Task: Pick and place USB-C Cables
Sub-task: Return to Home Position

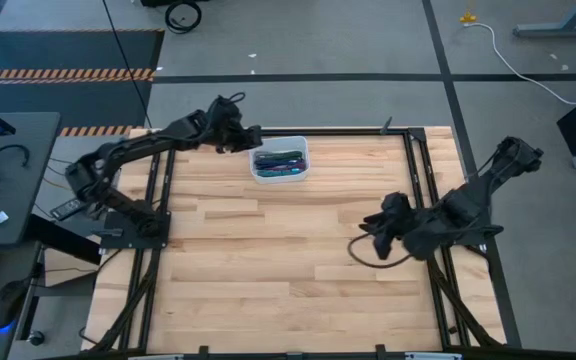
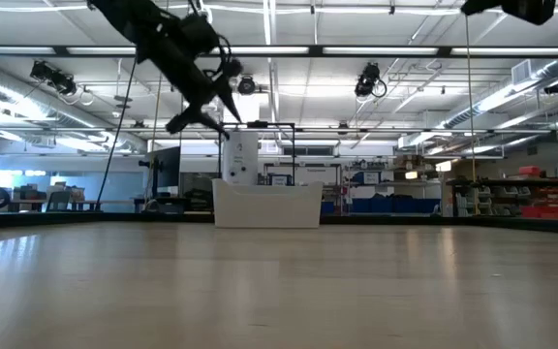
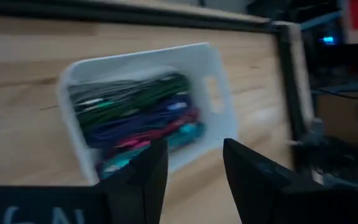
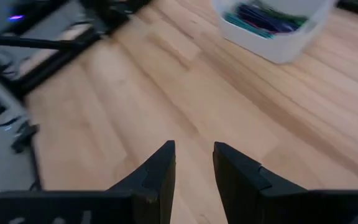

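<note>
Left gripper (image 3: 194, 152): fingers spread, nothing between them, hanging above the bin (image 3: 135, 59) and just off its left wall, at the middle of the table's (image 1: 268, 270) far edge. Every one of the cables (image 3: 138, 121) I can see lies heaped in that bin, long axes roughly along the far edge. Right gripper (image 4: 194, 148): fingers slightly apart, empty, over the table's right side, well apart from the bin. The left arm is clearly nearer. My read: the picking isn't done, and the left fingers should move in past that wall without nudging it.
</note>
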You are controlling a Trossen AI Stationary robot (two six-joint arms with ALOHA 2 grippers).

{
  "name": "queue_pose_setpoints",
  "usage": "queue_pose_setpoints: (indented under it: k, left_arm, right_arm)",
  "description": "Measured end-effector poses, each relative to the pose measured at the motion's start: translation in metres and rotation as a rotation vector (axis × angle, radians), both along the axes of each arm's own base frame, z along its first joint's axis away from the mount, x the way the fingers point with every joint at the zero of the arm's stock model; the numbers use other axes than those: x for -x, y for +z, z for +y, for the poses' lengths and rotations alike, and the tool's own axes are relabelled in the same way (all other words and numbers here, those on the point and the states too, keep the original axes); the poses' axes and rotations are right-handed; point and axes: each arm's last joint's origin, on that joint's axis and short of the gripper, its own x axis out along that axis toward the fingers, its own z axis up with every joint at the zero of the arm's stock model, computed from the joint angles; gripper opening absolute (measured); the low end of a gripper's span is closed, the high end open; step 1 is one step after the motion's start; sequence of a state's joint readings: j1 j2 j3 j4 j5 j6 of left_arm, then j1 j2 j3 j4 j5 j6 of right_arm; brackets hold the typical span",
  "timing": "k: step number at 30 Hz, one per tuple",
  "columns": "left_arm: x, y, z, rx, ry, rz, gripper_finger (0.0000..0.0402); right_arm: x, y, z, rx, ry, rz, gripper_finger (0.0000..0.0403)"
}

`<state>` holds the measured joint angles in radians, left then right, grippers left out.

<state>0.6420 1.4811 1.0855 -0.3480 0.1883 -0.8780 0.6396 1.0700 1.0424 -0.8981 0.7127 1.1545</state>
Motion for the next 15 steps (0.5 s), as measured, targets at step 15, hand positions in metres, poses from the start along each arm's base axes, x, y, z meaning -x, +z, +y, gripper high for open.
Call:
queue_pose_setpoints:
  k: [15]
  left_arm:
    - [0.013, 0.078, -0.079, -0.211, -0.185, -0.224, 0.0151]
  right_arm:
    - [0.1, 0.047, -0.067, 0.095, 0.396, -0.338, 0.0007]
